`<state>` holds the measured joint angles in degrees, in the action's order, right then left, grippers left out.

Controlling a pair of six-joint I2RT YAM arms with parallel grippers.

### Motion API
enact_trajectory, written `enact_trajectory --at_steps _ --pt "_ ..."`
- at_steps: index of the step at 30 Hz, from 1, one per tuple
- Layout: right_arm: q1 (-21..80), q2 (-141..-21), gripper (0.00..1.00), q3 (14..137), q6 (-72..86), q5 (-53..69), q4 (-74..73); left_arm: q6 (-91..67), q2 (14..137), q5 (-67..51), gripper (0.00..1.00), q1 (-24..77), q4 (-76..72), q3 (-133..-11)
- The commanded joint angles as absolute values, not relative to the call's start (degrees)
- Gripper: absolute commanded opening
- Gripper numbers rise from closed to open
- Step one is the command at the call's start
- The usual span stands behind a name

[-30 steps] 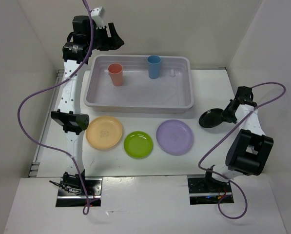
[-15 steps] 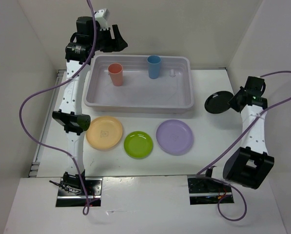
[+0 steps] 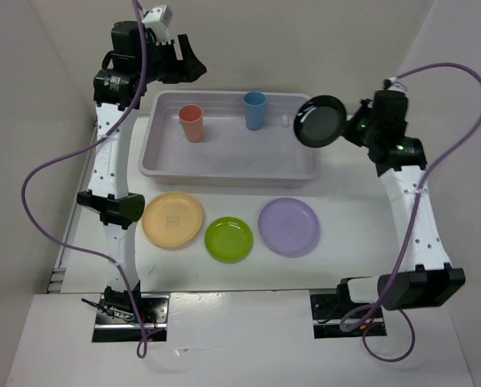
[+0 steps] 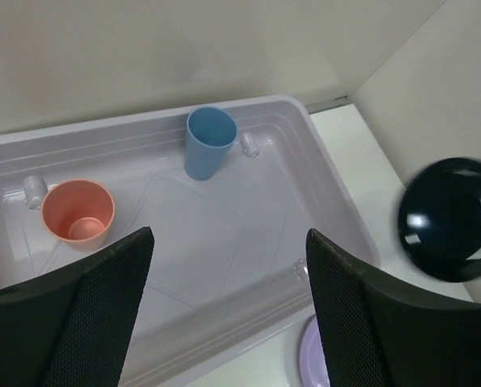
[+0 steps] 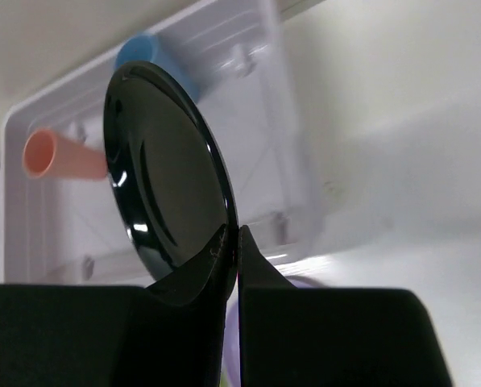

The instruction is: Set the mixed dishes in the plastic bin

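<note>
Top external view: the right tool [image 3: 351,129] pinches the rim of the small black plate [image 3: 320,121], holding it tilted on edge above the right end of the plastic bin [image 3: 224,172]. The left tool [image 3: 193,68] hangs spread near the bin's far left corner. The coral-red cup [image 3: 192,122] and blue cup [image 3: 255,110] stand upright inside. The orange plate [image 3: 172,218], green plate [image 3: 229,239] and lilac plate [image 3: 288,226] lie on the counter [image 3: 353,234] before it

Coral cup [image 3: 192,123], blue cup [image 3: 255,110]; black plate [image 3: 321,121], orange plate [image 3: 172,219], lime plate [image 3: 229,239], lilac plate [image 3: 288,227].
</note>
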<state>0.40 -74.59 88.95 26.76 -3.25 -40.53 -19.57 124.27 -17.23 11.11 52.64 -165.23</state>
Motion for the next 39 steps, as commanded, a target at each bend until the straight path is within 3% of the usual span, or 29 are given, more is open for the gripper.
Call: enact_trajectory --at_steps 1,6,13,20,23,24,25,28,31,33,39 --pt "9.8 -82.1 0.0 89.8 30.5 -3.8 -33.8 -18.1 114.9 -16.5 0.83 11.4 53.1 -164.6" --pt "18.9 -97.9 0.0 91.6 31.0 -4.9 -27.7 -16.4 107.6 -14.4 0.83 10.3 55.5 -156.5" --pt "19.6 -119.5 0.0 102.1 31.0 -1.3 -24.8 -14.8 92.1 -10.3 0.85 9.1 55.5 -145.7" --pt "19.6 -131.5 0.02 112.0 30.5 -1.7 -28.5 -13.6 79.6 -5.9 0.86 7.4 49.1 -124.9" --pt "19.6 -131.0 0.24 112.5 30.5 -2.3 -29.1 -13.6 78.3 -5.9 0.87 6.9 49.0 -123.0" --pt "19.6 -130.0 0.35 111.8 30.0 -2.3 -28.5 -13.6 78.3 -5.9 0.87 6.9 49.0 -123.0" --pt "19.6 -128.8 0.55 111.8 30.0 -2.8 -28.5 -13.6 78.3 -5.9 0.87 6.9 49.0 -123.0" --pt "19.6 -123.9 0.83 114.4 29.4 -4.4 -30.6 -13.6 78.3 -7.0 0.87 6.9 48.5 -121.8" --pt "19.6 -116.5 0.94 118.3 28.7 -8.0 -35.1 -13.6 77.8 -8.3 0.87 6.9 47.2 -119.7" --pt "19.6 -106.9 0.94 115.2 28.1 -10.4 -35.8 -13.6 76.6 -9.2 0.87 6.9 46.5 -117.0" --pt "6.7 -81.2 0.93 90.0 25.5 -3.1 -38.3 -13.6 71.3 -12.9 0.88 6.9 42.5 -106.7"
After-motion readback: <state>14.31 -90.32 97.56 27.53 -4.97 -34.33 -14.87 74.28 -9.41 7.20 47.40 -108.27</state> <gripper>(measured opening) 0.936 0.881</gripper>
